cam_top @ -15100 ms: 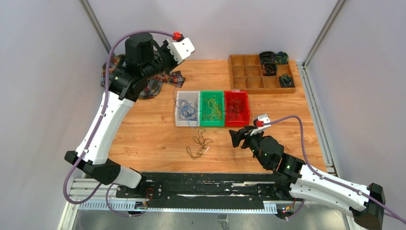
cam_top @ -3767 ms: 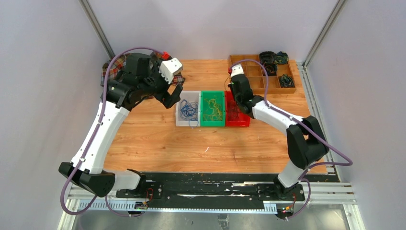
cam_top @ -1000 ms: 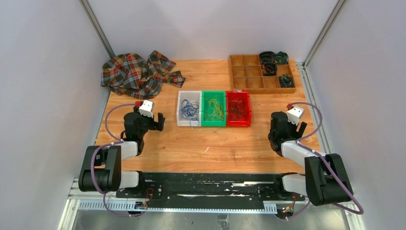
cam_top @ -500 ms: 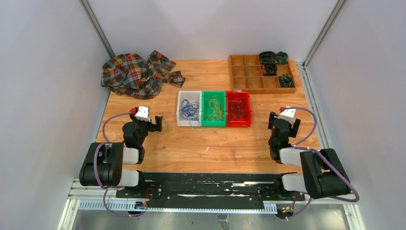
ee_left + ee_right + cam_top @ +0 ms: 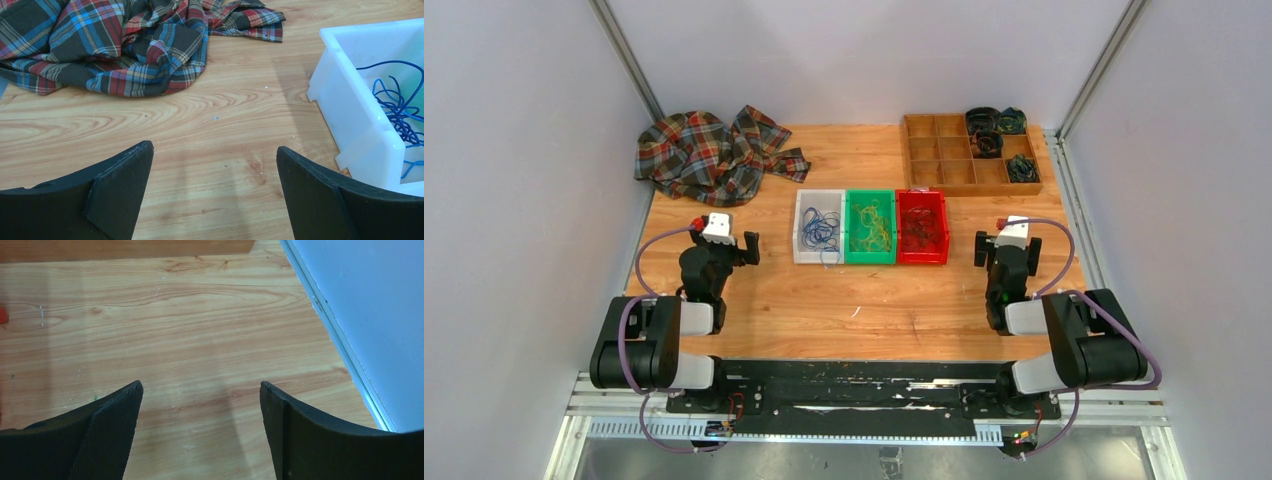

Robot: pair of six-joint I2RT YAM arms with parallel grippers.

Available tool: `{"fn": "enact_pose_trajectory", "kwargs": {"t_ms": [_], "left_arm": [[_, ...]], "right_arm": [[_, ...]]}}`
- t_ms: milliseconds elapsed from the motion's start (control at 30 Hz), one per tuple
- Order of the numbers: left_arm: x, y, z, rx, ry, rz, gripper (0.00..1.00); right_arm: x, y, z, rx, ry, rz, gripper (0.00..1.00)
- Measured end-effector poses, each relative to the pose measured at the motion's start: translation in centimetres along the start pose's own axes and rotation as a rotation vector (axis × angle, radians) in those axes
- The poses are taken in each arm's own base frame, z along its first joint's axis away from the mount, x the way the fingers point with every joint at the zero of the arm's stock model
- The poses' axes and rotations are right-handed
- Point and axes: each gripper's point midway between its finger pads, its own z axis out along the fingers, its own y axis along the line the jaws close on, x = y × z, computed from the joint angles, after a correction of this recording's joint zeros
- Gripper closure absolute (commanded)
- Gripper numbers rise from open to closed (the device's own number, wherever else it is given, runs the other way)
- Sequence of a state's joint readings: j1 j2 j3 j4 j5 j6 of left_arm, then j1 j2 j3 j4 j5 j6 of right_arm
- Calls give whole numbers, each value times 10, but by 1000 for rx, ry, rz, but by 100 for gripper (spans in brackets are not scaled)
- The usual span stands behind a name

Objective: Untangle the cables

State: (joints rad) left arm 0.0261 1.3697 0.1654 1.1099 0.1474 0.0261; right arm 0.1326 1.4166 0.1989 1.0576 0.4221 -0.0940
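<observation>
The cables lie sorted in three bins at the table's middle: a blue cable [image 5: 820, 230] in the white bin [image 5: 801, 250], a yellow cable [image 5: 869, 228] in the green bin [image 5: 869, 259], a dark cable [image 5: 918, 228] in the red bin [image 5: 921, 259]. My left gripper [image 5: 746, 250] is folded back left of the bins, open and empty. In the left wrist view, the left gripper [image 5: 215, 150] hovers over bare wood, with the white bin [image 5: 350, 110] and blue cable [image 5: 400, 105] at the right. My right gripper [image 5: 1007, 255] [image 5: 200, 387] is open and empty over bare wood, right of the bins.
A plaid cloth [image 5: 709, 155] [image 5: 125, 45] is crumpled at the back left. A wooden compartment tray [image 5: 944, 165] with dark coiled bundles [image 5: 986, 132] stands at the back right. The enclosure's wall rail [image 5: 340, 340] runs close on the right gripper's right side.
Both arms have drawn back from the bins and folded down near their bases. The dark cable that lay loose on the table earlier now lies in the red bin.
</observation>
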Motion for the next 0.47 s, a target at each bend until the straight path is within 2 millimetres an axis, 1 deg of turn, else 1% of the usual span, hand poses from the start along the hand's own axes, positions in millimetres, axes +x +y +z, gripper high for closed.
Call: {"fn": "enact_pose_trajectory", "kwargs": {"t_ms": [467], "left_arm": [[1,0,0,-2,5,-1,2]], "right_arm": [[1,1,1,-16,2,1,13]]}}
